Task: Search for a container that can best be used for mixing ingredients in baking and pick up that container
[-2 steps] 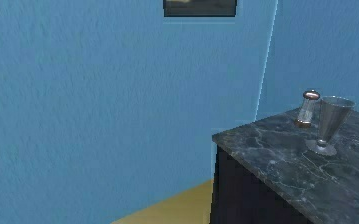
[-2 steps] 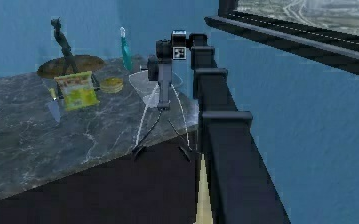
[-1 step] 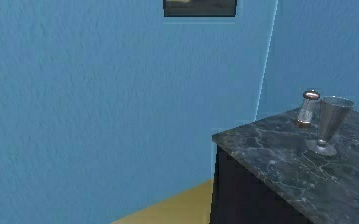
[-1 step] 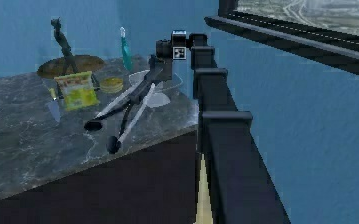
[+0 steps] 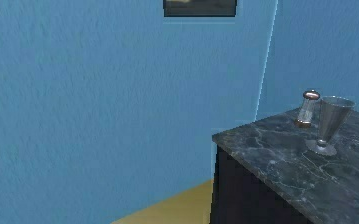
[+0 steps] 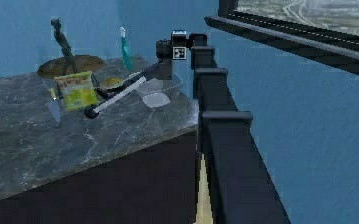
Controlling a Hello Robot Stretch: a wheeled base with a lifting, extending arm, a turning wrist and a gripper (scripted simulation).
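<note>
In the forward view a dark veined marble bench (image 5: 287, 165) juts in from the right against a plain blue wall (image 5: 107, 100); near its back edge stand a tall stemmed metal goblet (image 5: 334, 125) and, just beside it, a small metal-capped shaker (image 5: 309, 108), both upright and tucked close to the wall, probably to keep the front free for work; a dark-framed picture (image 5: 200, 6) hangs high above.

In the arm side view the same kind of marble top carries a cluster of things; a round brown dish (image 6: 59, 68) with a dark slender statuette (image 6: 59, 35) stands at the back beside a teal upright toothbrush (image 6: 124, 45), with a yellow-green packet (image 6: 77, 93) in front. The dark square arm (image 6: 222, 130) reaches out over the bench, and the claw (image 6: 102, 103) lies slantwise across what looks like a clear shallow glass bowl (image 6: 165, 93), the likely mixing container, resting on the marble near the arm; this reads as an approach for a grasp. Whether the claw has hold of anything, or how its fingers stand, cannot be told.
</note>
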